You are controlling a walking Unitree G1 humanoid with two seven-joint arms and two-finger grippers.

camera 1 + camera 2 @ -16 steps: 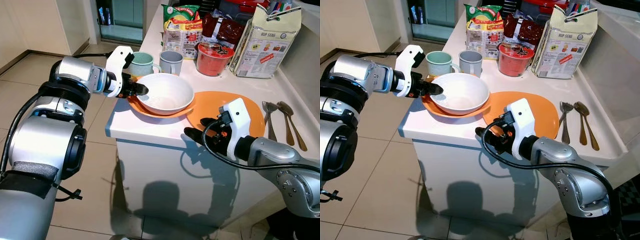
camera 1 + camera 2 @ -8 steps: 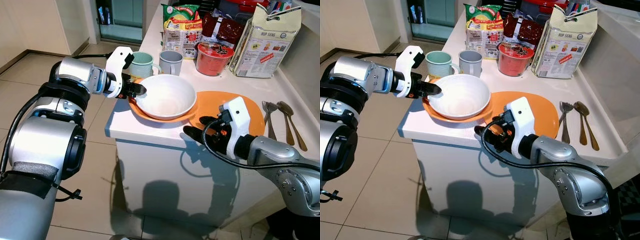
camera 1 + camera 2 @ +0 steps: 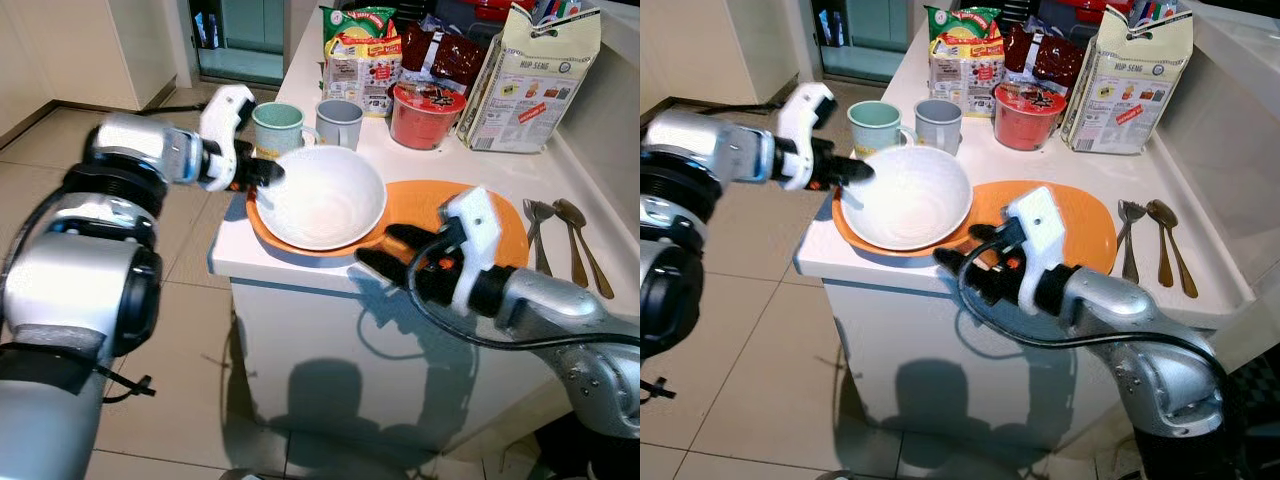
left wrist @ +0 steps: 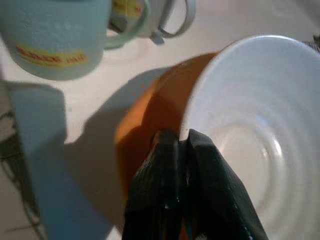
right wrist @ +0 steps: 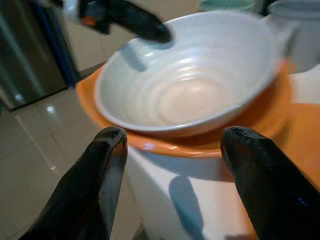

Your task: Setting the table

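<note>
The right end effector [image 3: 385, 250] is nearest, at the counter's [image 3: 300, 270] front edge, its fingers wide apart and pointing at the bowl. The left end effector [image 3: 268, 174] is pinched tight on the left rim of the bowl [image 3: 322, 196]. To do this well, I think it should keep the bowl flat and move slowly. The bowl is white, round and empty, tilted in the orange bowl. Two cups [image 3: 340, 122] stand farther back.
</note>
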